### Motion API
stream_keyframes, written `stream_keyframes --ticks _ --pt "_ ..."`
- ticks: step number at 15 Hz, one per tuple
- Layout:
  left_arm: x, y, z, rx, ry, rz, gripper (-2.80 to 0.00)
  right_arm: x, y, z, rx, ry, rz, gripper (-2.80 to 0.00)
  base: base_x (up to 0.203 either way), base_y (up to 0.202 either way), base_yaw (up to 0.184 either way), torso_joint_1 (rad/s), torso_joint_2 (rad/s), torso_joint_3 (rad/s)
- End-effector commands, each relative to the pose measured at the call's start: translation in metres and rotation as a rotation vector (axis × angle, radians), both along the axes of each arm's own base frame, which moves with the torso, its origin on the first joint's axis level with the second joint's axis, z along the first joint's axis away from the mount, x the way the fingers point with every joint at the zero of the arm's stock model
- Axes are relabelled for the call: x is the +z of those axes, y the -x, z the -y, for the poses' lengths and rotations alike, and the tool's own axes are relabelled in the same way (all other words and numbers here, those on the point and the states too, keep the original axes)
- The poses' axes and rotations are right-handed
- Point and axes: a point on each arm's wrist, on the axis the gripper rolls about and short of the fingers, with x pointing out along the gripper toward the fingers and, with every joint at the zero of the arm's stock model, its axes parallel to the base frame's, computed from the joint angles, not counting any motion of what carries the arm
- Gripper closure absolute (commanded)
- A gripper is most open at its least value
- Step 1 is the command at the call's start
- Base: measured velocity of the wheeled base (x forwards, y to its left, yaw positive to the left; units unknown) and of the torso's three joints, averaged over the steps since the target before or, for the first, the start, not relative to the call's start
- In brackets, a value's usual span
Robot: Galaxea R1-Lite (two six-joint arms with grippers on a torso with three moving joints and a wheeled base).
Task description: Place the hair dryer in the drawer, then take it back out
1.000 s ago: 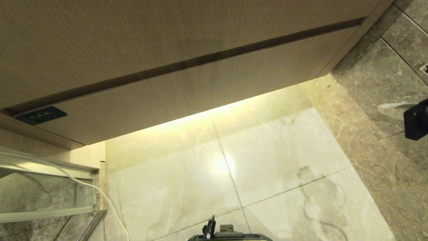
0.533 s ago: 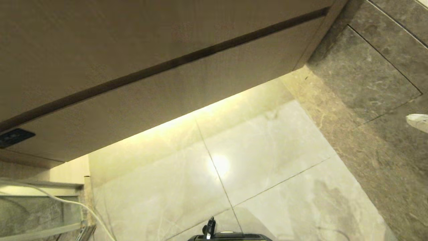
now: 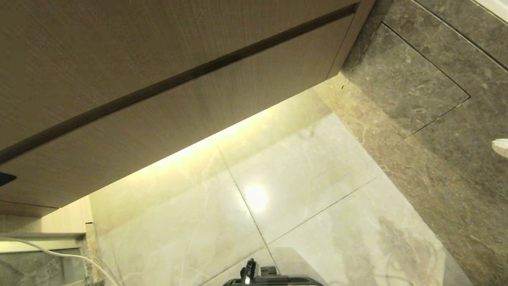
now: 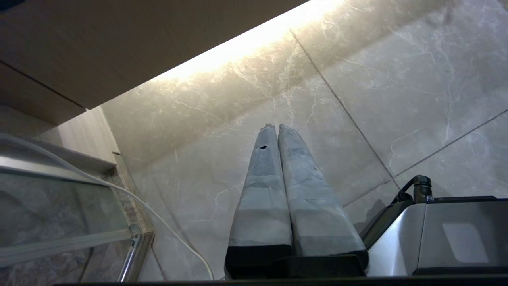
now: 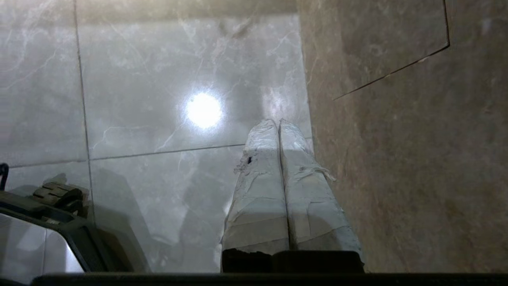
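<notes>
Drawer (image 3: 178, 115) was shut, its tan wood-grain front flush under the cabinet panel above it, a dark gap running between the two. Only a corner of its small dark label plate (image 3: 6, 178) showed at the far left edge of the head view. Hair dryer was not seen in any view; its place could not be told. A white cord (image 3: 67, 256) ran across the lower left, past a glass-fronted shelf (image 4: 59, 222) with a metal rim, down toward the floor.

Left gripper (image 4: 276, 128) hung low over the pale marble floor (image 3: 301, 186), pointing toward the lit strip beneath the drawer; its two taped fingers (image 4: 262, 190) were pressed together with nothing between them. Right gripper (image 5: 279, 122) hung over the same pale floor, close to the seam where the darker brown stone tiles (image 3: 432, 147) began on the right; its taped fingers (image 5: 258, 194) were likewise clenched on nothing. Neither gripper touched the drawer.

The robot's base (image 3: 274, 280) showed at the near edge. A ceiling light reflected as a bright spot (image 3: 256, 197) on the pale tile. A small pale object (image 3: 501, 147) sat at the right edge; what it was could not be told.
</notes>
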Motion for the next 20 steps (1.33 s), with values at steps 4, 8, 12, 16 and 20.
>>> stream_keyframes --ticks 4,8,12,16,20 --pt "0.000 0.000 0.000 0.000 0.001 0.000 0.00 -0.003 0.002 0.001 -0.044 -0.019 -0.001 0.00 0.000 0.000 0.000 0.000 0.00 0.000" --pt "0.000 0.000 0.000 0.000 0.000 -0.001 0.00 -0.008 0.006 0.002 -0.121 -0.018 0.001 0.00 0.002 -0.001 0.112 0.003 0.00 0.004" --pt "0.000 0.000 0.000 0.000 0.001 0.000 0.00 -0.008 0.006 0.002 -0.123 -0.018 -0.004 0.00 -0.004 -0.013 0.178 0.003 0.00 0.001" --pt "0.000 0.000 0.000 0.000 0.001 0.000 0.00 -0.013 0.011 0.002 -0.137 -0.017 -0.015 0.00 0.003 -0.005 0.156 0.001 0.00 0.002" --pt "0.000 0.000 0.000 0.000 0.001 -0.001 0.00 -0.023 0.022 0.002 -0.201 -0.008 -0.063 0.00 0.001 -0.004 0.013 0.001 0.00 0.000"
